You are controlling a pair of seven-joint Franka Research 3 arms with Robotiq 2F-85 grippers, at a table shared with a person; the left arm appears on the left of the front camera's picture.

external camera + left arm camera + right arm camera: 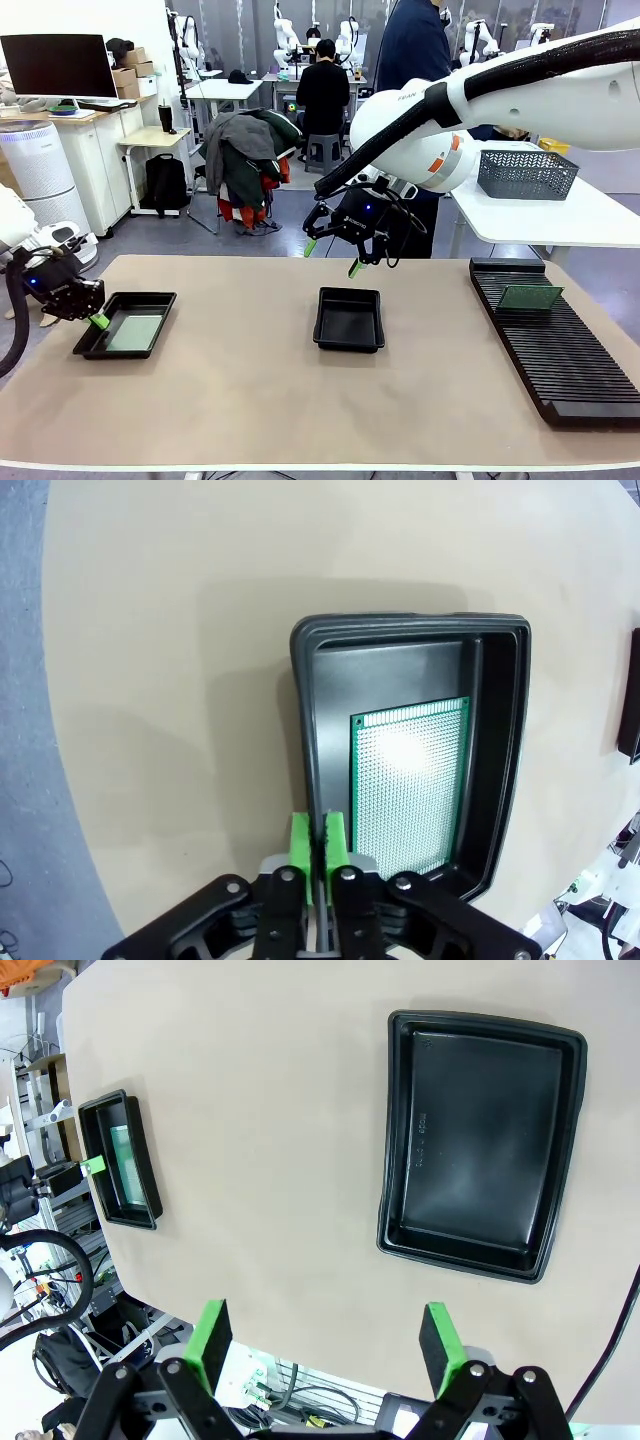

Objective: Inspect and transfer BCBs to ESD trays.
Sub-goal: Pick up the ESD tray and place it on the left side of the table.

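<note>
One BCB [410,780] lies flat in the left ESD tray [400,625], its pale green face catching the light. My left gripper [320,842] is at that tray's near rim, its green pads close together with the rim between them. From the front, the left gripper [97,320] sits at the left tray's [140,296] left edge, the BCB [135,332] inside. My right gripper [332,258] hangs open and bare above the far side of the middle ESD tray [349,291], which holds nothing. The right wrist view has the right gripper [325,1345] spread wide before that tray [480,1260].
A long black slotted rack [560,350] lies at the table's right with a green board [530,296] standing in it. A grey mesh basket [527,172] rests on a white side table. A person in dark clothes [410,50] stands behind the right arm.
</note>
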